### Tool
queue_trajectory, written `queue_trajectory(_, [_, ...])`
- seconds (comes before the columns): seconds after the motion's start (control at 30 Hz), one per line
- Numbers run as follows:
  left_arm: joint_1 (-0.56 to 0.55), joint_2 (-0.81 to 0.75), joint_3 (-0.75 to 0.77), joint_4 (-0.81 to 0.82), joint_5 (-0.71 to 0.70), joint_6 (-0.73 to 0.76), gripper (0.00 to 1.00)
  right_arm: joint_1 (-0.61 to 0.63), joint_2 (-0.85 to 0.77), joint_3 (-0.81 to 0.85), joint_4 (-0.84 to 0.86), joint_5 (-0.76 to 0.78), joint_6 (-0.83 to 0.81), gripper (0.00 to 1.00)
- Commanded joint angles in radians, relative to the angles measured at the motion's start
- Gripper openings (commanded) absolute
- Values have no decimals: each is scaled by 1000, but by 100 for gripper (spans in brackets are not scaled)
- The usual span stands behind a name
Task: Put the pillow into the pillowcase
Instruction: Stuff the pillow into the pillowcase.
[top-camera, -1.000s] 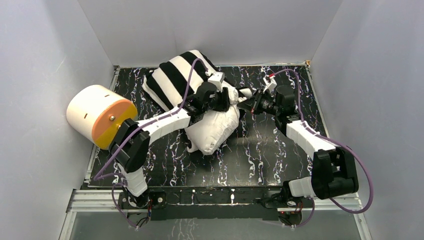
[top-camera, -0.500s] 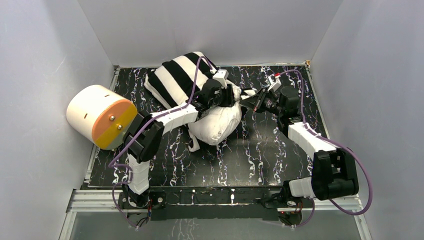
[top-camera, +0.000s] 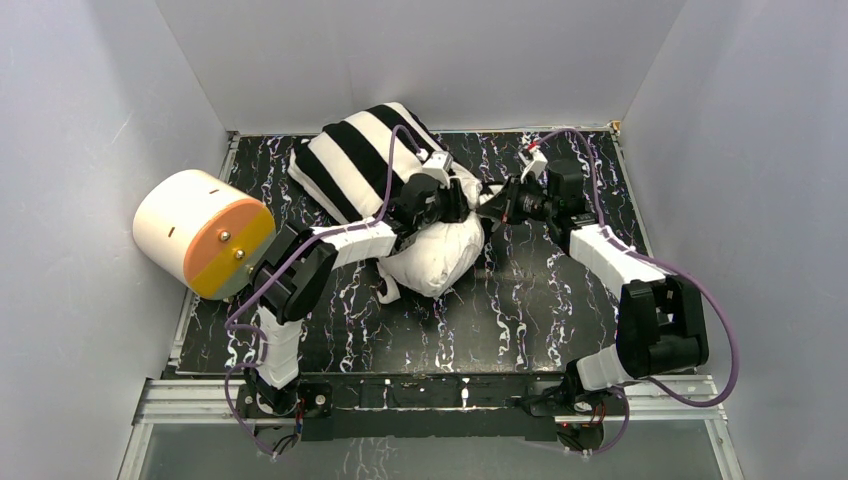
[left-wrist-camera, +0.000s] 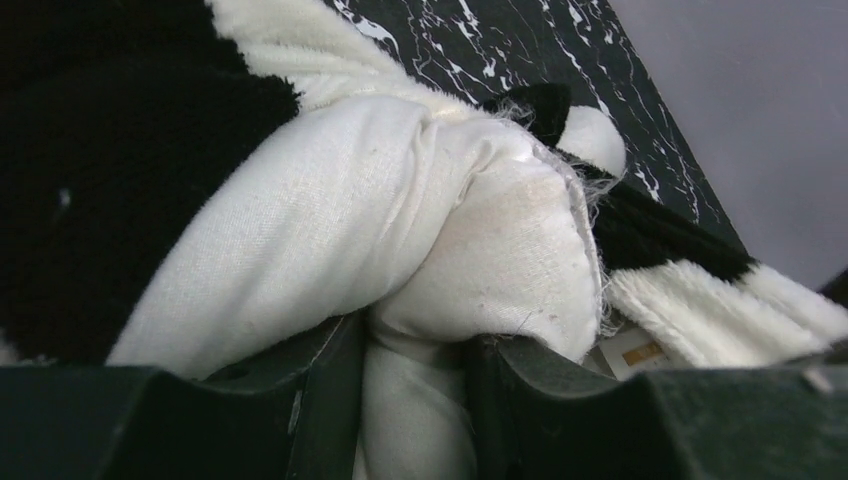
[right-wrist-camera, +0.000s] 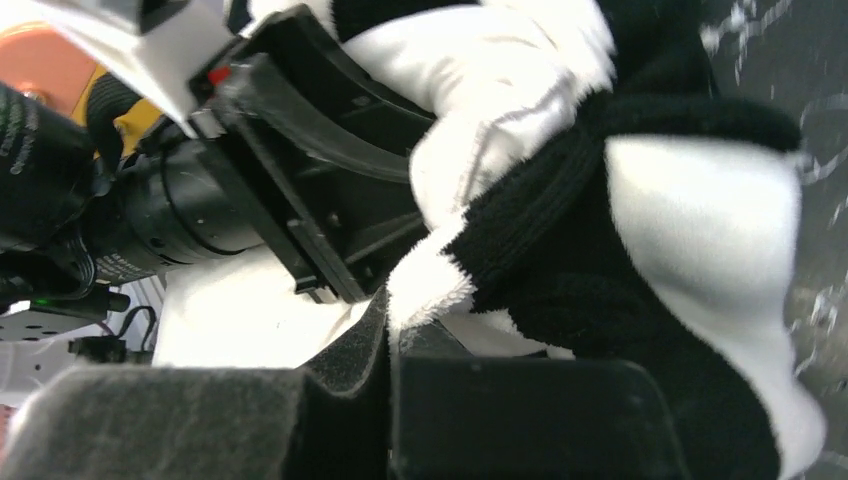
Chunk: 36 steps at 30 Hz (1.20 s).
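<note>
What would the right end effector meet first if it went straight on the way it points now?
The right end effector pinches the pillowcase; straight ahead, it would probably hit the left end effector, which clamps the pillow just beyond. Depth is unclear.

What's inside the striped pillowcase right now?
One end of the pillow runs into the mouth of the pillowcase; the rest bulges out. How deep it reaches is hidden by the striped fabric.

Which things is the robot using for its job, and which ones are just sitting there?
For the job: white pillow, pinched by the left gripper; striped pillowcase, pinched by the right gripper.
Just sitting there: cream cylinder with an orange face; black marbled table underneath.
</note>
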Motion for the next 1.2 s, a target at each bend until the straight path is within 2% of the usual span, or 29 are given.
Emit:
queue_trajectory(0.0, [54,174,-231,-315,-58,-7,36,-1,-100,-41,1,-3,105,0])
queue_trajectory(0.13, [55,187,-279,-261,-10,-40,35,-10,-131,-165,-72,143,43,9])
queue_trajectory(0.27, [55,188,-305,-234,-8,-53,34,-22,-87,-174,-95,145,-8,13])
queue_trajectory(0.5, [55,163,-332,-214,-11,-56,36,-23,-92,-50,-249,223,-103,35])
queue_trajectory(0.63, [55,165,-326,-208,-8,-59,36,-23,-119,31,-331,303,-152,42])
queue_trajectory(0.73, [55,167,-324,-208,-8,-62,37,-22,-114,55,-323,307,-168,46])
queue_trajectory(0.87, [52,150,-340,-198,-8,-72,37,-17,-76,70,-286,237,-159,48])
queue_trajectory(1.17, [48,146,-343,-194,-8,-72,37,9,80,132,-249,285,-174,48])
